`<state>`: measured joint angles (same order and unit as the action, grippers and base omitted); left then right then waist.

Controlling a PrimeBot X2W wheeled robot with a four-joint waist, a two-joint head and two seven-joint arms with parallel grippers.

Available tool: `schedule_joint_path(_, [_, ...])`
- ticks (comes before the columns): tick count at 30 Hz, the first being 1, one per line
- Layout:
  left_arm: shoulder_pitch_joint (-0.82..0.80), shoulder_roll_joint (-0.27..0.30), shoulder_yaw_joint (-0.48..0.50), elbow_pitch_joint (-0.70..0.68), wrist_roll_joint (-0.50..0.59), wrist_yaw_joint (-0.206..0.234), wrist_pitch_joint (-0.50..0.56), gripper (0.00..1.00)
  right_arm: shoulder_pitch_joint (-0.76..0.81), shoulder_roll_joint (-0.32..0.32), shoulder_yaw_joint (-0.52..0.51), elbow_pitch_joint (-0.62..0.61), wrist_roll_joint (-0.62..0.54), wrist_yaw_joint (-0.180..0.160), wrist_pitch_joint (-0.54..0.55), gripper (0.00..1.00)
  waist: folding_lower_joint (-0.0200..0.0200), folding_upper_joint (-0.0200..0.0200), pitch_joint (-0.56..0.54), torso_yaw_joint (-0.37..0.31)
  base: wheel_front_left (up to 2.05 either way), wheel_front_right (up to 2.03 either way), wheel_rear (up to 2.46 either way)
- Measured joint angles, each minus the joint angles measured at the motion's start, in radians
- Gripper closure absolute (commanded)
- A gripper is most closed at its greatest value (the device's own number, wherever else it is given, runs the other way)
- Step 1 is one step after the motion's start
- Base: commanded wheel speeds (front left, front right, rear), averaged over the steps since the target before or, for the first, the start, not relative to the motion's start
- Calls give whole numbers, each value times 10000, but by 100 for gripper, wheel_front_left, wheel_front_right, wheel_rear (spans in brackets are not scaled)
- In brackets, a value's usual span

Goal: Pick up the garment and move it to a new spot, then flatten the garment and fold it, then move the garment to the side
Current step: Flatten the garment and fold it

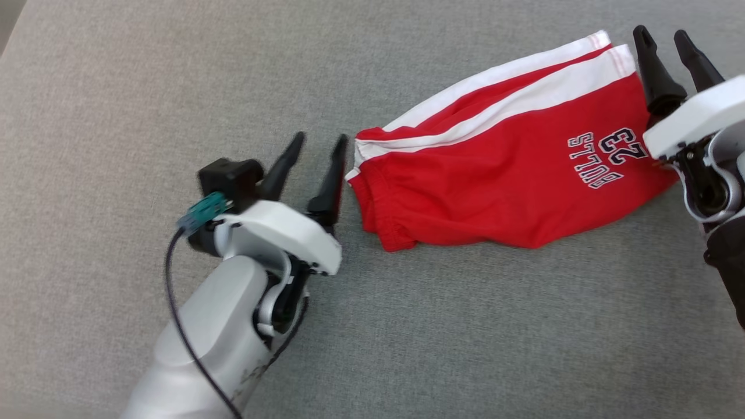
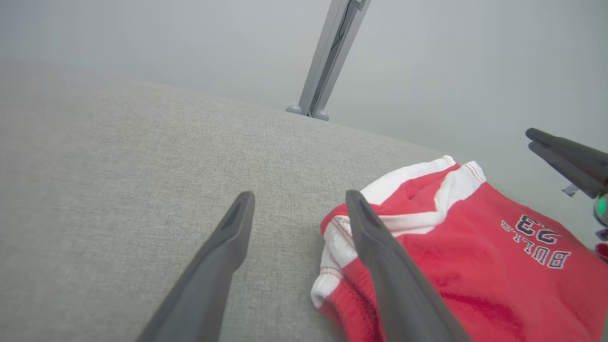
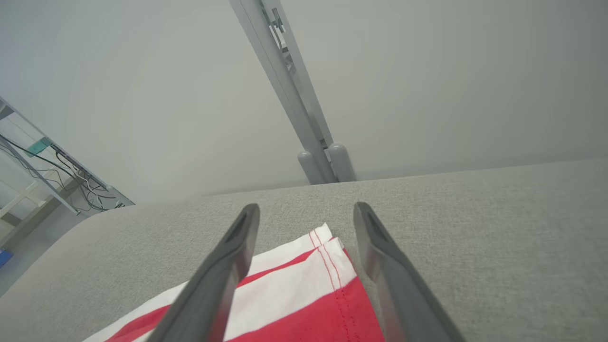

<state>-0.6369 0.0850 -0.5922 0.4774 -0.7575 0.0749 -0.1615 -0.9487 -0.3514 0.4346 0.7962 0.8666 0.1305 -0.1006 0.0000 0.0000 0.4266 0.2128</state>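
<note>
The garment (image 1: 512, 169) is a pair of red shorts with white side stripes and a dark "BULLS 23" print, lying folded on the grey cloth table (image 1: 174, 87). My left gripper (image 1: 319, 141) stands open just left of the waistband end (image 2: 342, 256), nothing between its fingers. My right gripper (image 1: 663, 36) is open at the garment's far right hem, its fingers pointing past the white-striped corner (image 3: 327, 270). In the left wrist view the right gripper's fingers (image 2: 565, 159) show at the right edge, beyond the garment (image 2: 498, 266).
A grey metal post (image 3: 304, 128) rises behind the table's far edge, and it shows in the left wrist view as the post (image 2: 327, 57). A shelf frame with cables (image 3: 57, 175) stands off to one side. Bare grey cloth lies left of and in front of the garment.
</note>
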Motion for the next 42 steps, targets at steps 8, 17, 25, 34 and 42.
schedule_joint_path(8, [1117, 851, 993, -1277, 499, 928, -884, 0, 981, -268, 240, -742, -671, 0, -1430, 0, 0, 0, -462, -527, 0, 0, 0])
schedule_joint_path(17, [2918, 1275, 2449, -3095, 2255, 1106, -988, 0, 3059, 21, -1179, -2452, -3244, 2, -1613, 0, 0, 0, -1147, -1201, 0, 0, 0])
schedule_joint_path(25, [4100, 1360, 2539, -3553, 3223, 1287, -988, 0, 4793, 376, -1958, -3170, -4343, 2, -1613, 0, 0, 0, -1766, -1441, 0, 0, 0])
schedule_joint_path(34, [4803, 1356, 2627, -3647, 3294, 1553, -988, 0, 6162, 901, -2704, -4008, -4876, 2, -1388, 0, 0, 0, -2318, -1559, 0, 0, 0])
schedule_joint_path(42, [4854, 1465, 2546, -3697, 3359, 1701, -874, 0, 6530, 1062, -3081, -4600, -5158, 2, -859, 0, 0, 0, -2361, -1575, 0, 0, 0])
